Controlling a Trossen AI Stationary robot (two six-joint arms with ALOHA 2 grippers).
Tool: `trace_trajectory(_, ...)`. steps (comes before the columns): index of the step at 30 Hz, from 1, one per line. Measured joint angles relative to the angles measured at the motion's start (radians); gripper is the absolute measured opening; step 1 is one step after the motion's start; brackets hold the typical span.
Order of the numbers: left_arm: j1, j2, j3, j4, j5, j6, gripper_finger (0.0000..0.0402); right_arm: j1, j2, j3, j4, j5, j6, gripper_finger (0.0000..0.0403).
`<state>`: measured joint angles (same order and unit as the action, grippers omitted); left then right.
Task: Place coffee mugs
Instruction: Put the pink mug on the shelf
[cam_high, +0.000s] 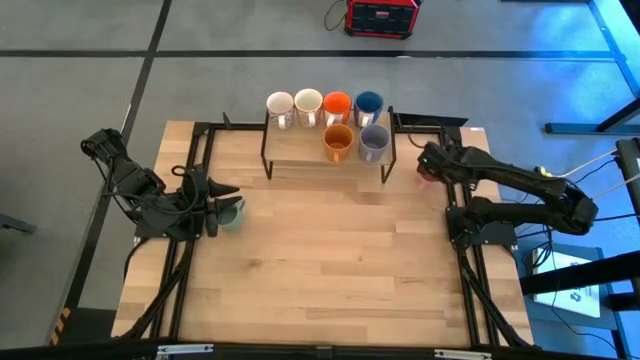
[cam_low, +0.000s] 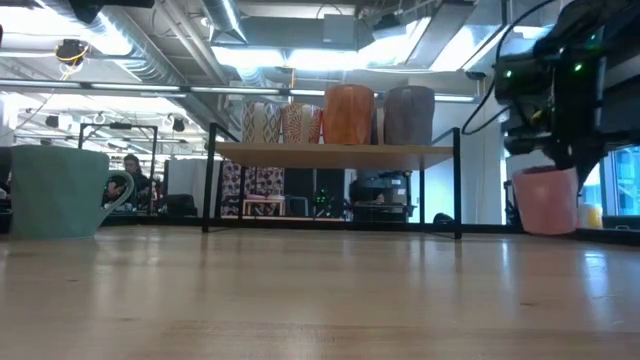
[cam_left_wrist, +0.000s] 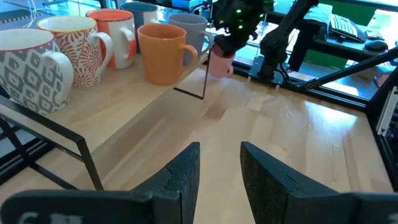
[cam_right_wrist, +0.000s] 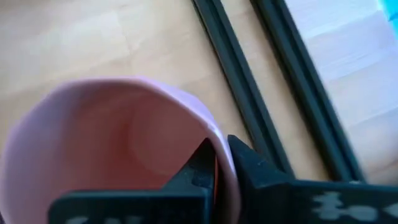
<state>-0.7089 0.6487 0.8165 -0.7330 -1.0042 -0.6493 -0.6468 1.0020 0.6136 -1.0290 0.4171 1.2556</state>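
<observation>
Fingers of the right gripper (cam_right_wrist: 217, 163) pinch the pink mug's (cam_right_wrist: 118, 149) rim, upright beside the shelf (cam_high: 300, 150); left gripper (cam_left_wrist: 217, 171) waits narrowly parted.

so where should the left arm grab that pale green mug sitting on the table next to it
Probably by the rim wall, from above. The pale green mug stands upright with its mouth open upward, so one finger can drop inside and one outside. Its handle sticks out sideways in the low view, so pinch a wall section away from it. The left gripper is open and empty; the right gripper grips the pink mug that way.
</observation>
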Motion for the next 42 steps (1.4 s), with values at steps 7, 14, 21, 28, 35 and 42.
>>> trace_trajectory(7,0.0,0.019,0.0,-0.017,0.0,0.058,0.011,0.171,-0.076,0.059,-0.15,0.004,0.0,0.0006)
trace_trajectory(14,0.0,0.026,0.0,-0.018,0.031,0.057,0.011,0.354,-0.085,0.143,-0.141,-0.069,-0.046,0.0005)
trace_trajectory(21,0.0,0.026,0.0,-0.018,0.054,0.05,0.011,0.539,-0.039,0.173,-0.074,-0.18,-0.096,0.0004)
trace_trajectory(28,0.0,0.026,0.0,-0.018,0.087,0.048,0.011,0.706,0.119,0.234,0.135,-0.221,-0.173,0.0003)
trace_trajectory(35,0.0,0.026,0.0,-0.018,0.089,0.057,0.011,0.732,0.407,0.401,0.141,-0.305,-0.3,0.0003)
trace_trajectory(42,0.0,0.026,0.0,-0.027,0.131,0.058,0.011,0.71,0.667,0.592,0.142,-0.408,-0.387,0.0003)
